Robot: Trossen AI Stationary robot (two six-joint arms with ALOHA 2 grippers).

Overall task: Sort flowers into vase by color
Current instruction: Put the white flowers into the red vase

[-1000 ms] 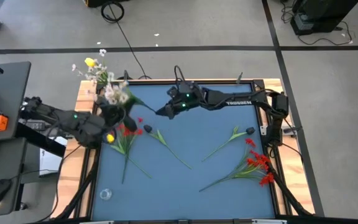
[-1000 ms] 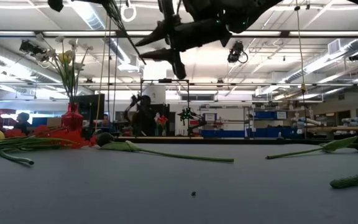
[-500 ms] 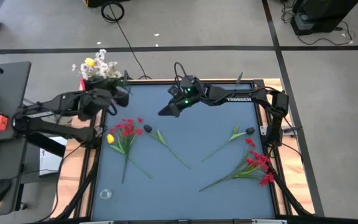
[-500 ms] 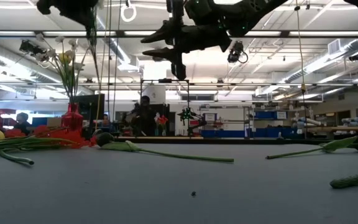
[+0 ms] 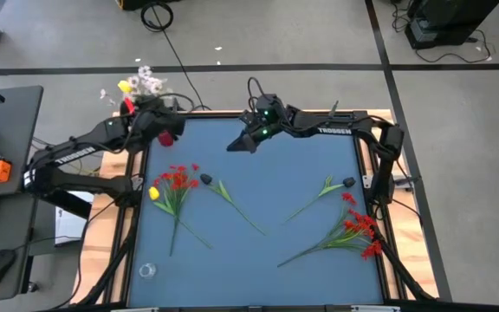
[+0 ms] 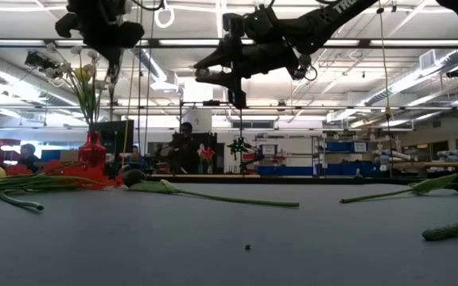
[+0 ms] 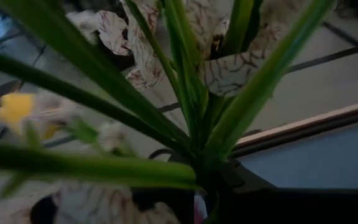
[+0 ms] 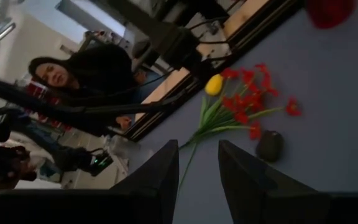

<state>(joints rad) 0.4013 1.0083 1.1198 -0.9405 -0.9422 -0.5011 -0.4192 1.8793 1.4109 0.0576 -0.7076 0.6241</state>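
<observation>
The left hand (image 5: 165, 130) is hanging over the far-left corner of the worktop (image 5: 301, 199), closed on the green stems of a white flower (image 7: 229, 68) — its veined petals and leaves are filling the left wrist view. The red vase (image 6: 92, 149) is standing at that same corner, already holding white blossoms (image 5: 150, 80) and a yellow one (image 5: 126, 86). The right hand (image 5: 236, 144) is hovering above the far middle of the worktop, fingers (image 8: 160, 180) parted and gripping nothing. On the worktop, a red spray (image 5: 176, 179) with a yellow tulip (image 5: 154, 192) is lying at the left — another red bunch (image 5: 358, 227) is lying at the right.
</observation>
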